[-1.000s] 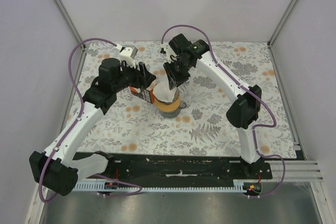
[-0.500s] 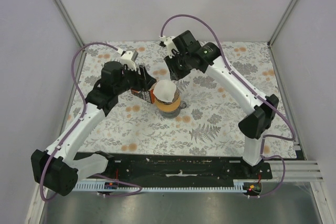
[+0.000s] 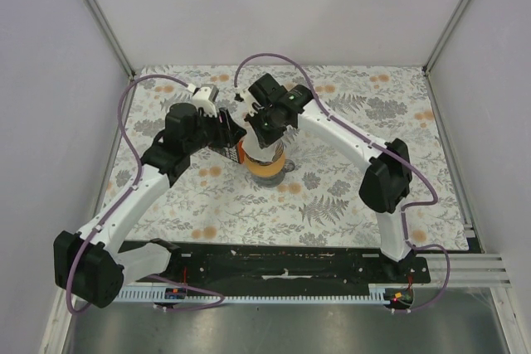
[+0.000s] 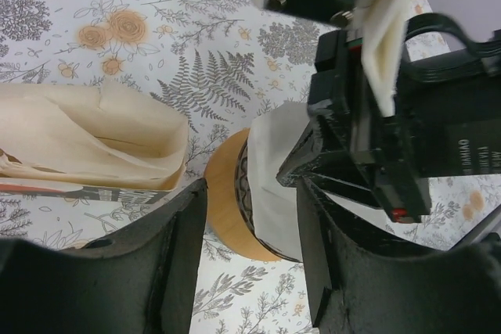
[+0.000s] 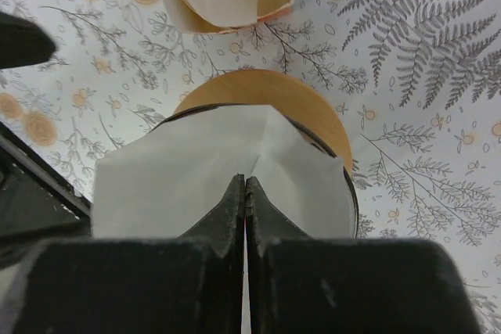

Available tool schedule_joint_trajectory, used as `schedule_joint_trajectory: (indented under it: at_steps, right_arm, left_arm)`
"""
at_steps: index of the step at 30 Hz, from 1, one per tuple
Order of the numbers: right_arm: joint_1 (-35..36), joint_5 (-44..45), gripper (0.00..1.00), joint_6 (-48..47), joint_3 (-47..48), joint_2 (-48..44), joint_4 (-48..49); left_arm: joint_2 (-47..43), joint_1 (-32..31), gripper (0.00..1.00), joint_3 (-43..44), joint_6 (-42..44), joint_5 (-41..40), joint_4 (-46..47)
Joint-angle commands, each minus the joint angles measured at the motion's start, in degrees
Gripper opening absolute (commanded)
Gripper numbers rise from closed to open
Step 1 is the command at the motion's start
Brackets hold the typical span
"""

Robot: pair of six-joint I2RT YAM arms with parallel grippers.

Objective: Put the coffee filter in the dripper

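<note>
The right hand point(image 5: 245, 187) was closed, its fingertips together and pressed against the white coffee filter point(image 5: 172, 170). The filter sat spread inside the dripper point(image 5: 250, 87) on the floral counter point(image 5: 438, 115). Whether the hand pinched the paper could not be told. The left hand point(image 4: 250, 193) stood open just beside the dripper, holding nothing, with the orange carton point(image 4: 94, 192) by its left finger.

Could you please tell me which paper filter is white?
The single filter on the dripper, at the right gripper; the stack in the orange carton is cream.
</note>
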Motion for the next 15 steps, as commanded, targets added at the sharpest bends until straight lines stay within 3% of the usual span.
schedule_joint_trajectory:
  at_steps: [1,15]
  right_arm:
    - [0.2,1.0,0.0,2.1,-0.8,1.1,0.5]
    - [2.8,7.1,0.0,2.0,-3.0,5.3,2.0]
  left_arm:
    - [0.3,0.0,0.55,-2.1,-1.4,-1.8,4.8]
    - [2.6,-0.3,0.53,-6.7,0.2,-1.1,12.0]
